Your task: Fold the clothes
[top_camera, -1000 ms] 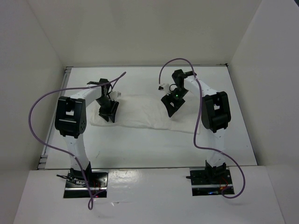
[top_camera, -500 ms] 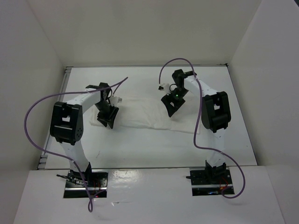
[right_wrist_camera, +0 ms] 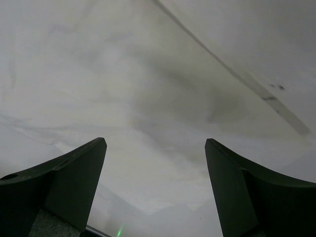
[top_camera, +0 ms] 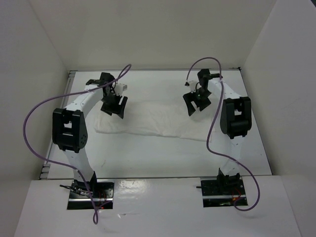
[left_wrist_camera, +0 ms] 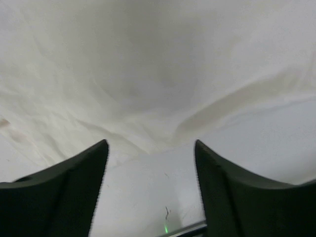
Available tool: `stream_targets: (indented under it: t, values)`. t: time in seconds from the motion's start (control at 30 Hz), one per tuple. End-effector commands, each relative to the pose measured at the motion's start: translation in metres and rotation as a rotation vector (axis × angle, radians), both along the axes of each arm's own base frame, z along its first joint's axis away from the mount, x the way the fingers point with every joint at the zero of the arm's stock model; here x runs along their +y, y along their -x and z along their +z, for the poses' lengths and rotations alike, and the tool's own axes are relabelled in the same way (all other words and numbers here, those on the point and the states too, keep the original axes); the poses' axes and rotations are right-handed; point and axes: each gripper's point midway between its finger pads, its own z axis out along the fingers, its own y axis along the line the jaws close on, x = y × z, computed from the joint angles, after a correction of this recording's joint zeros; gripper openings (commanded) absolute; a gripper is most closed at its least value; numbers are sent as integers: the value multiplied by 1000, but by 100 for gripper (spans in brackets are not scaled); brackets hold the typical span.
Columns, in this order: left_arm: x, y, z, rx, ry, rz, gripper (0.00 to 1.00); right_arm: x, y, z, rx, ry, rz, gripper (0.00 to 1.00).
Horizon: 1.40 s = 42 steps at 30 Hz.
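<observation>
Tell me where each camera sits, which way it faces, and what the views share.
Top external: fixed above and behind the arm bases, looking down on the table, left arm, right arm and the white clothes.
Left wrist: on the left arm, facing down past the open left pincer at the clothes' edge.
Right wrist: likewise, past the open right pincer.
Shared: all three show the clothes.

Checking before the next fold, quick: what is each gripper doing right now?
Left gripper: open, holding nothing.
Right gripper: open, holding nothing.
</observation>
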Motion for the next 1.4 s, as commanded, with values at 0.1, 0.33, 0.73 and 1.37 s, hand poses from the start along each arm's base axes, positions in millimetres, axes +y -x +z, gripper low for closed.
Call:
stream_targets:
  t: [0.1, 0.33, 0.73, 1.37]
  values:
    - [-7, -32, -18, -13, 39, 59, 88, -26, 8, 24, -80, 29, -208, 93]
    - [-10, -39, -35, 20, 45, 66, 91, -22, 43, 26, -22, 13, -194, 98]
    - [-10, -46, -58, 32, 35, 78, 93, -40, 59, -33, 66, 132, -243, 99]
    - [6, -40, -85, 78, 30, 126, 94, -126, -28, -48, -93, 308, -424, 99]
